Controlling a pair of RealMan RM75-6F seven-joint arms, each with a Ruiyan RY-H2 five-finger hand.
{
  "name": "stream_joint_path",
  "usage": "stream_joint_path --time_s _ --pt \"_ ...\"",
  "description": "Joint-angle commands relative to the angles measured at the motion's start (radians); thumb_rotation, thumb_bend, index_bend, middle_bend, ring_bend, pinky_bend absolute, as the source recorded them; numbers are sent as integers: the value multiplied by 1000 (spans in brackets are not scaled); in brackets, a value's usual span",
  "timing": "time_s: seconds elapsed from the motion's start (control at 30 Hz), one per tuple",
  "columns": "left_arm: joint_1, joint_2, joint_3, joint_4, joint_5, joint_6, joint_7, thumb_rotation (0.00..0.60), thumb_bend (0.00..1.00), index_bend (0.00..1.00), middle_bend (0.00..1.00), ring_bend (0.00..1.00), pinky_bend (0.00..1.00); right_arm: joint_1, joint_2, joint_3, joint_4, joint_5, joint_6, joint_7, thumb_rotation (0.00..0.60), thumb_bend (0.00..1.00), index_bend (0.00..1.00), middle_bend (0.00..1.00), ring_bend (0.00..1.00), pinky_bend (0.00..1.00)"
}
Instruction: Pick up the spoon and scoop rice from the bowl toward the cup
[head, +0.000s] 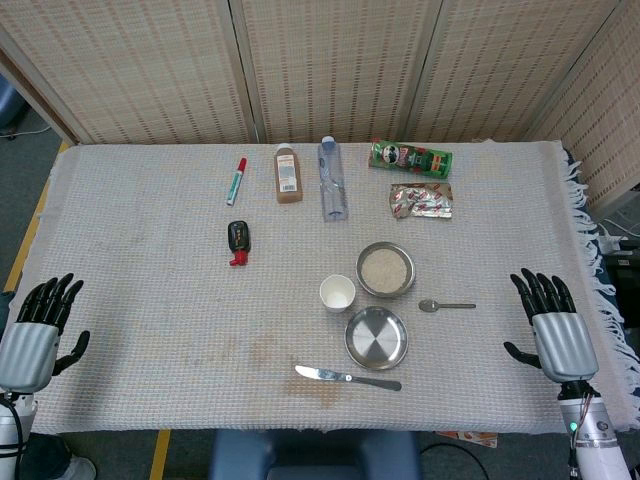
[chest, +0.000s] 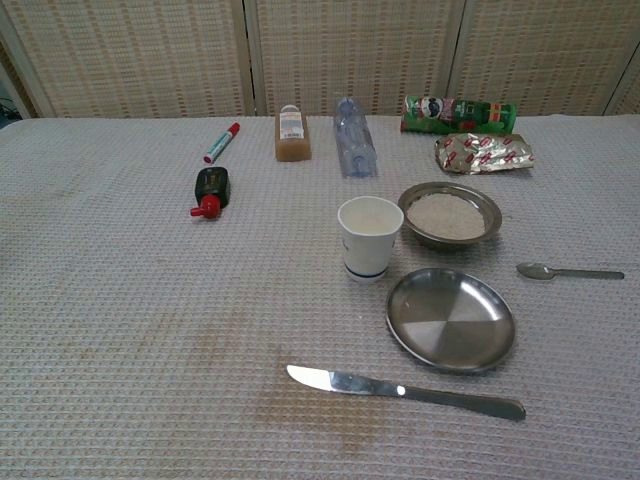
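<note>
A metal spoon (head: 445, 305) (chest: 568, 271) lies flat on the cloth, bowl end to the left, just right of the rice bowl. The steel bowl (head: 386, 269) (chest: 450, 214) holds white rice. A white paper cup (head: 337, 294) (chest: 369, 237) stands upright just left of the bowl. My right hand (head: 549, 319) hovers open at the table's right edge, well to the right of the spoon. My left hand (head: 38, 328) hovers open at the far left edge, holding nothing. Neither hand appears in the chest view.
An empty steel plate (head: 376, 337) (chest: 451, 319) sits in front of the bowl, with a table knife (head: 347, 377) (chest: 405, 391) nearer still. Along the back lie a marker (head: 236, 180), a brown bottle (head: 288, 173), a clear bottle (head: 333, 179), a green can (head: 411, 158) and a foil packet (head: 421, 200). A black and red object (head: 238, 241) lies left of centre.
</note>
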Motion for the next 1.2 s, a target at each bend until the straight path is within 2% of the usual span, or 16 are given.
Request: stream_joint_path --time_s 0.03,0.2,0.33,0.53,0.73,1.0,1.2 --pt "-3 -7 -1 -1 -12 -11 1 600 393 0 0 0 93 13 -1 -1 2 11 -29 -1 600 57 0 0 0 0" --pt "-17 2 -7 -2 -17 -30 -12 600 393 0 0 0 93 43 -12 12 8 74 -102 0 600 66 4 0 0 0" --pt "-29 1 -6 8 -5 -35 -28 600 393 0 0 0 94 89 -67 50 64 151 -161 -32 600 71 67 0 0 0" --pt "-58 -14 3 43 1 -83 -51 600 393 0 0 0 96 176 -150 113 160 246 -248 -55 600 158 314 0 0 0" --pt "-74 -24 13 71 3 -112 -62 600 393 0 0 0 98 227 -264 115 257 277 -265 -115 600 178 454 0 0 0" --pt "-73 -14 22 62 9 -103 -65 600 392 0 0 0 98 275 -372 111 362 301 -297 -150 600 188 474 0 0 0" --pt "-74 -11 34 84 18 -104 -85 600 392 0 0 0 98 302 -420 113 422 326 -318 -174 600 193 505 10 0 0"
